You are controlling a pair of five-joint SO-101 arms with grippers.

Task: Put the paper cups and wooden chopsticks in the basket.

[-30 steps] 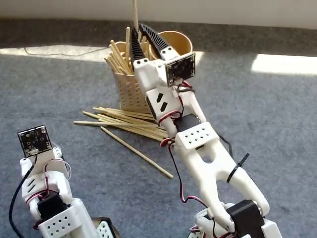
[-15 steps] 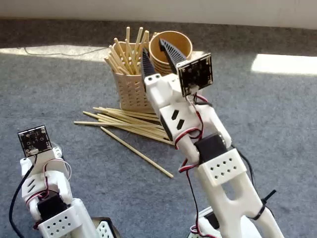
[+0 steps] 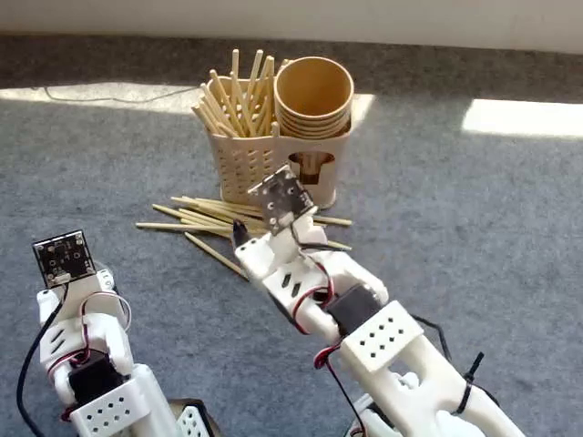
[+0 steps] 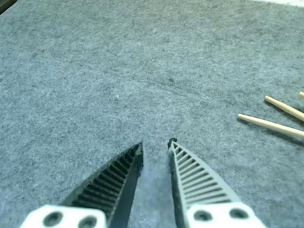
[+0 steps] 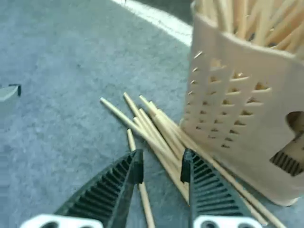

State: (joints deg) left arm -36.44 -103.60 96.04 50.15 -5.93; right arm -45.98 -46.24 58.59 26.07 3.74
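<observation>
Stacked paper cups (image 3: 314,91) and upright wooden chopsticks (image 3: 232,96) in the basket (image 3: 239,168); loose chopsticks (image 3: 209,221) on the carpet (image 3: 474,228) beside it. Right gripper (image 5: 161,166) low over these, fingers narrowly parted, contact unclear. Left gripper (image 4: 156,145) narrowly parted, empty, over carpet.

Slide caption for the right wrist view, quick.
Open right gripper poised over loose chopsticks beside the basket.

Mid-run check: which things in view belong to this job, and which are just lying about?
Job: basket; paper cups stacked inside it; upright chopsticks inside it; loose chopsticks on the carpet beside it; right tool, open, above those loose ones.
Lying about: cable far behind the basket; left tool, open, over bare carpet.
</observation>
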